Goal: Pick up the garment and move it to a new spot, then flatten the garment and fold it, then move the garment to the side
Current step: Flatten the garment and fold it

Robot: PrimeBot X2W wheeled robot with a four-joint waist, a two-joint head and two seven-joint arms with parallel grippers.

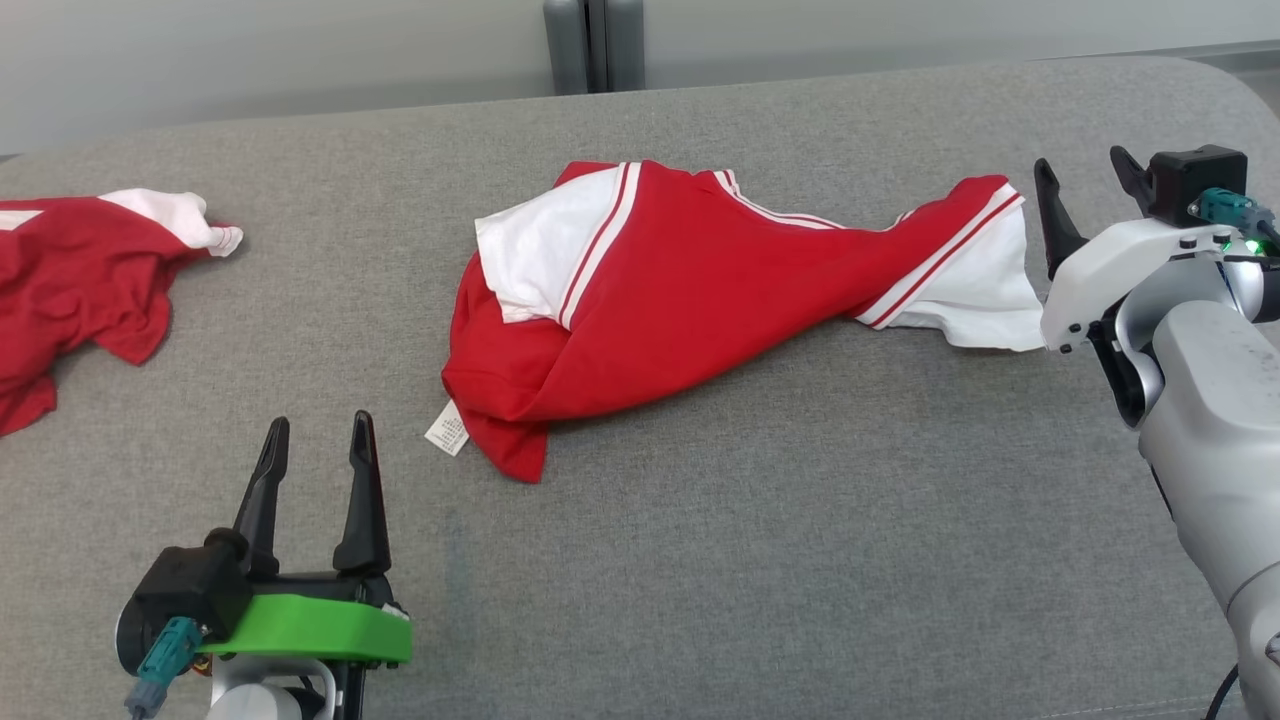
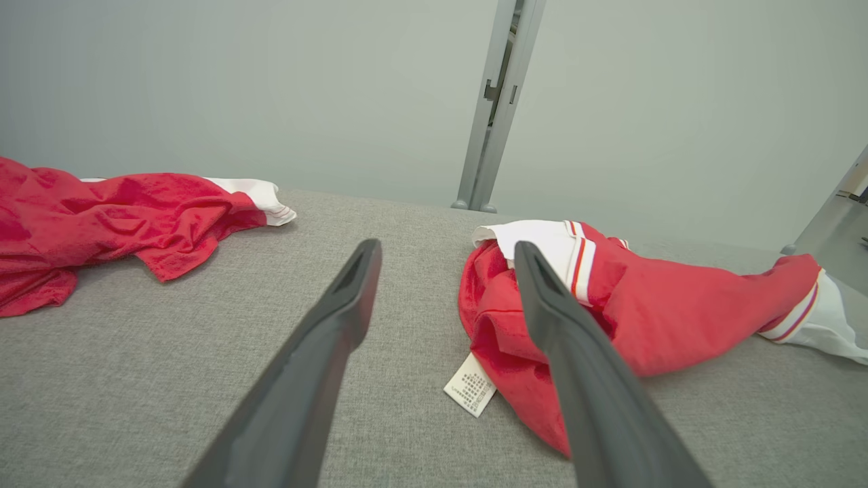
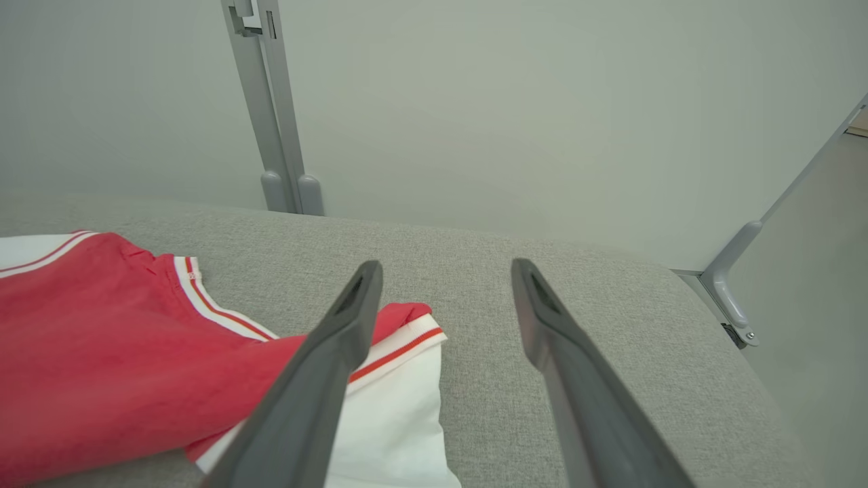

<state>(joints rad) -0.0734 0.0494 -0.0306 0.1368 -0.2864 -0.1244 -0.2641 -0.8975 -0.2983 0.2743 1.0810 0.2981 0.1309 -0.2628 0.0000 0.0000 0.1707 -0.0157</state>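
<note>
Though both wide open, empty: left gripper [image 1: 320, 428], right gripper [image 1: 1083, 165]; middle garment [image 1: 700, 300], second garment [image 1: 80, 290].

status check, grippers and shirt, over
Left gripper open, empty. Right gripper open, beside white sleeve. Red-and-white shirt crumpled, unfolded. Second red garment far left, apart.

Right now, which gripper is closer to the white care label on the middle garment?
Left. The left gripper stands open just left of the care label, not touching it. The right gripper is open at the garment's opposite end, beside the white sleeve.
</note>
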